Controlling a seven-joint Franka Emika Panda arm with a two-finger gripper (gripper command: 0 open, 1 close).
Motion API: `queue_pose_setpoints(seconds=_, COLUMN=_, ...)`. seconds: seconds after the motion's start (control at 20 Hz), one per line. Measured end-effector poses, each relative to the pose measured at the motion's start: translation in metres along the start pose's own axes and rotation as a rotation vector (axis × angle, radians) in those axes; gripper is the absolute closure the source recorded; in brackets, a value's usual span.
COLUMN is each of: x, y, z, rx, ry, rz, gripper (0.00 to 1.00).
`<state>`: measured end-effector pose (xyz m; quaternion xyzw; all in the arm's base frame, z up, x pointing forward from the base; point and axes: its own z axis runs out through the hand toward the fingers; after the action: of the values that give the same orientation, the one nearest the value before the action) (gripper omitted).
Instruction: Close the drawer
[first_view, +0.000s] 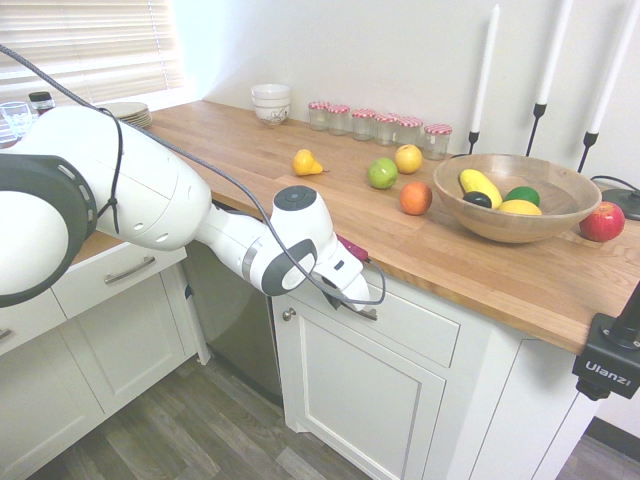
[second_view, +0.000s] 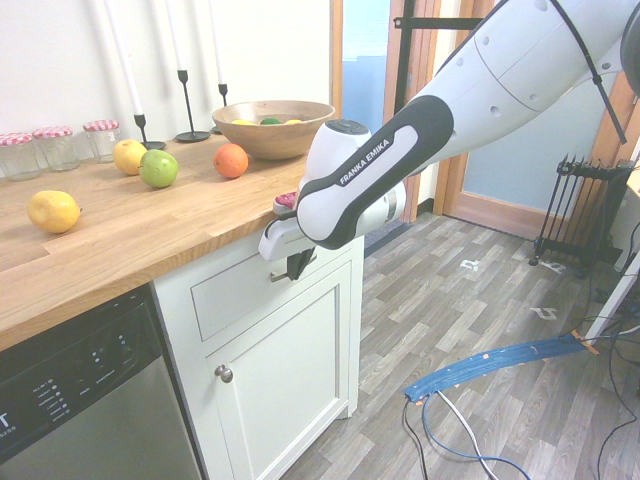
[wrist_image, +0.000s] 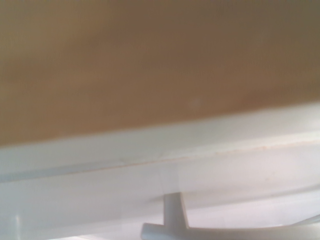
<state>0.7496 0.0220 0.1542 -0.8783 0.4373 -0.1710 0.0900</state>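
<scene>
Largest first: the wooden surface (first_view: 235, 145) overhangs the cabinet front, and the arm (first_view: 150, 190) reaches across its edge with the wrist low; judged risk, a wrist driven too far in or down rubs or knocks that edge and stalls the push. The cabinet door (first_view: 365, 385) lies directly below the work; a downward slip could bring the fingertips onto its frame and scuff the paint. The drawer (second_view: 228, 297) is under the surface, above that door, its front looking flush or nearly so with the cabinet; a slight gap cannot be ruled out from these views. If it is in fact home, further push only loads the front and the arm; if a little is left, an off-centre push could skew the box on its runners and leave one side proud. The wooden bowl (first_view: 515, 228) stands on the surface well back from the hand (second_view: 296, 265); a hard jolt could shake it, though this seems unlikely. The hand's fingers are together, right at the handle (second_view: 277, 276); whether the bar is pinched between them cannot be told. If it is caught, backing off would drag the drawer open again, so a clean release should come before any retreat. The orange (first_view: 415, 198) is round and loose; a bump to the surface could set it rolling.
</scene>
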Motion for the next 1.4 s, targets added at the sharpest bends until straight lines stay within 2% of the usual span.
queue_pose_setpoints(seconds=0.2, x=-0.022, y=0.024, z=0.015, rx=-0.093, ry=-0.078, rz=-0.001, gripper=1.0)
queue_pose_setpoints(seconds=0.35, x=-0.032, y=0.041, z=-0.003, rx=-0.148, ry=-0.122, rz=0.004, gripper=1.0)
queue_pose_setpoints(seconds=0.55, x=-0.031, y=0.059, z=-0.065, rx=-0.24, ry=-0.185, rz=-0.013, gripper=1.0)
queue_pose_setpoints(seconds=0.85, x=-0.025, y=0.104, z=-0.168, rx=-0.235, ry=-0.2, rz=-0.027, gripper=1.0)
queue_pose_setpoints(seconds=0.9, x=-0.027, y=0.114, z=-0.183, rx=-0.232, ry=-0.201, rz=-0.027, gripper=0.0)
queue_pose_setpoints(seconds=1.25, x=-0.064, y=0.197, z=-0.263, rx=-0.222, ry=-0.211, rz=-0.025, gripper=0.0)
queue_pose_setpoints(seconds=1.4, x=-0.078, y=0.22, z=-0.288, rx=-0.207, ry=-0.197, rz=-0.023, gripper=0.0)
